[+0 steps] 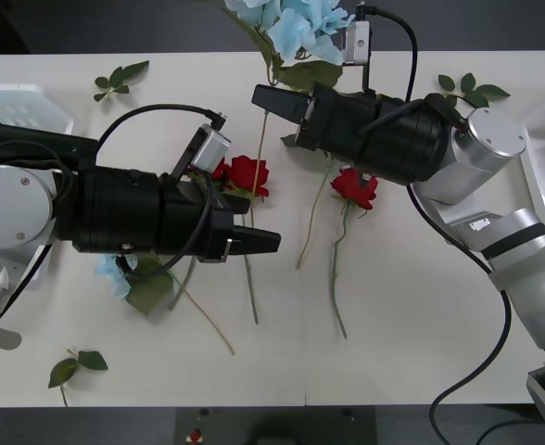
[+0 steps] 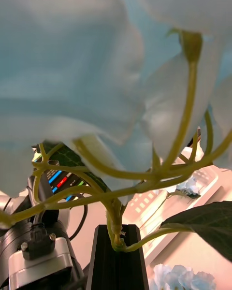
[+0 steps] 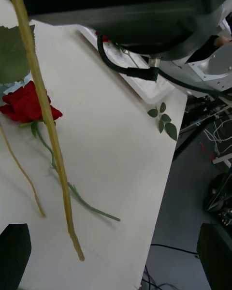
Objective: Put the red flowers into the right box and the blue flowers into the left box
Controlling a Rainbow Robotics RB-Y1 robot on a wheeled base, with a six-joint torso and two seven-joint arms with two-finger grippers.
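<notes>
We are clenching our right gripper (image 1: 265, 96) on a blue flower (image 1: 296, 26) by its stem, lifted above the table (image 1: 393, 306) so its stem hangs clear of the red roses (image 1: 354, 188), while our left gripper (image 1: 265, 243) is moving, parted and empty, beside them.

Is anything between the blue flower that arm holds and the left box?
Only a leaf sprig lies on the table between the blue flower, clamped in the right gripper, and the left box. The left gripper, jaws open, hovers nearer the robot; its arm crosses the box's near edge, so clearance looks tight.
</notes>
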